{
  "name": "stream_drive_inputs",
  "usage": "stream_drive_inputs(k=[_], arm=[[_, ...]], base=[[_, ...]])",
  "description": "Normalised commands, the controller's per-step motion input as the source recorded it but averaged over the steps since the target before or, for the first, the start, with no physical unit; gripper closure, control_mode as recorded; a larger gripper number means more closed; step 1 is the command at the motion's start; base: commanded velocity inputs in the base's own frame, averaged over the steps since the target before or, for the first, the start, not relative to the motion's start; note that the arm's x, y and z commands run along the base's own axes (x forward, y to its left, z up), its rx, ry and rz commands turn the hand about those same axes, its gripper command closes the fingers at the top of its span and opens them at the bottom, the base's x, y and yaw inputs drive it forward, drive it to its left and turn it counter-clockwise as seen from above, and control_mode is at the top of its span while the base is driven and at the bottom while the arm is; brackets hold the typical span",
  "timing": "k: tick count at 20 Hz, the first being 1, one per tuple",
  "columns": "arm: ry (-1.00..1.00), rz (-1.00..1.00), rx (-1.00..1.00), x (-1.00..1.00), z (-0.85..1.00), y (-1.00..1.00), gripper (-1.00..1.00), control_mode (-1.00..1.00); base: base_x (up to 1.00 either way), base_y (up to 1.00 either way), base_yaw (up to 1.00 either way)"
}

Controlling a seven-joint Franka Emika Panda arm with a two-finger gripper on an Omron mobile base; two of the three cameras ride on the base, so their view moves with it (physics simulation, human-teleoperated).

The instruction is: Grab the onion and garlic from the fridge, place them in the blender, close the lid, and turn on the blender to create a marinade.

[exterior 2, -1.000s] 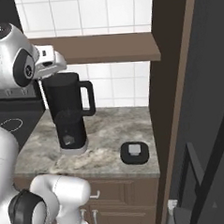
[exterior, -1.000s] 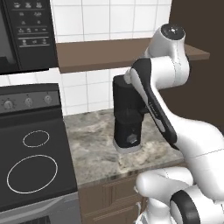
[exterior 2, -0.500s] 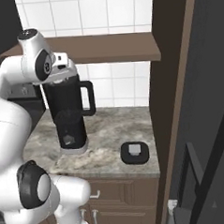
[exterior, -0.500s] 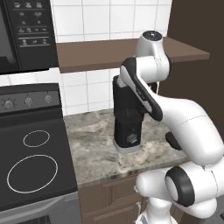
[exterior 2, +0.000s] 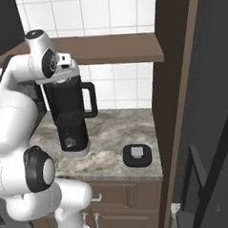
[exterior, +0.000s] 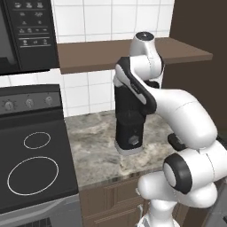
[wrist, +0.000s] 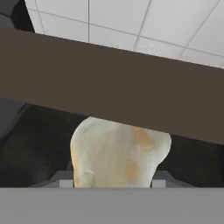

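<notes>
garlic (wrist: 117, 154) pinched in gripper (wrist: 111, 183) right above blender (exterior 2: 68, 116) mouth, under brown shelf (exterior 2: 112, 48). best centred over the opening before letting go; lid (exterior 2: 137, 155) on counter (exterior 2: 112, 135) nearby.

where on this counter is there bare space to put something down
Bare granite lies between the stove and the blender, and behind the lid toward the tiled wall. It is crowded around the blender, where the arm hangs.
</notes>
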Motion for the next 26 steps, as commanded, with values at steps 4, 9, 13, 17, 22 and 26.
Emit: stream_drive_inputs(k=[4, 9, 13, 17, 22, 26], arm=[[0.0, 0.0, 0.0, 0.13, 0.04, 0.04, -1.0, -1.0], [0.0, -0.02, 0.0, -0.21, 0.19, 0.0, -1.0, -1.0], [0.0, -0.05, 0.01, -0.76, 0.32, 0.0, -1.0, -1.0], [-0.07, -0.05, 0.03, -1.0, 0.11, -0.09, -1.0, -1.0], [0.0, -0.05, 0.07, -1.0, -0.12, -0.41, -1.0, -1.0], [-0.16, -0.08, 0.21, -1.0, -0.55, -0.92, -1.0, -1.0]], base=[[0.0, 0.0, 0.0], [0.0, 0.0, 0.0], [0.0, 0.0, 0.0], [0.0, 0.0, 0.0], [0.0, 0.0, 0.0], [0.0, 0.0, 0.0]])
